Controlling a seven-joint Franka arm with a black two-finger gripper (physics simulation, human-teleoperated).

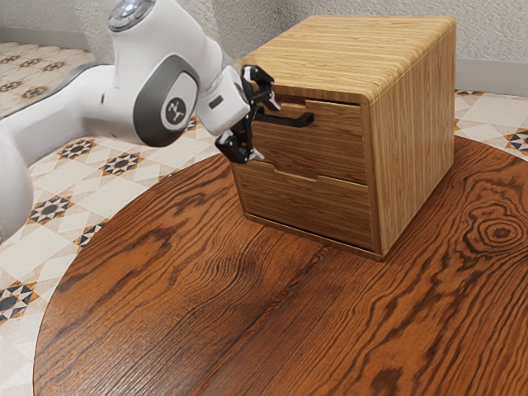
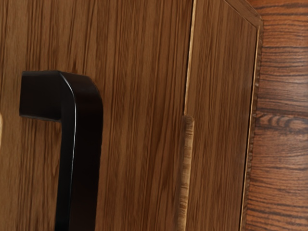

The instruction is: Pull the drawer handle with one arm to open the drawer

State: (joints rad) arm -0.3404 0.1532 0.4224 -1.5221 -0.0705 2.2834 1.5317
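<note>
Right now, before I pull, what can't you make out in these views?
Exterior view: the end of the handle nearest the arm is hidden behind the gripper.
Wrist view: the handle runs off the lower edge.
Exterior view: whether the top drawer stands out at all is too slight to tell.
Exterior view: the cabinet hides its own back.

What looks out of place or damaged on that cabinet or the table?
Nothing stands out. The cabinet sits upright on the table, the top drawer and bottom drawer look square, and the handle looks straight and intact.
</note>
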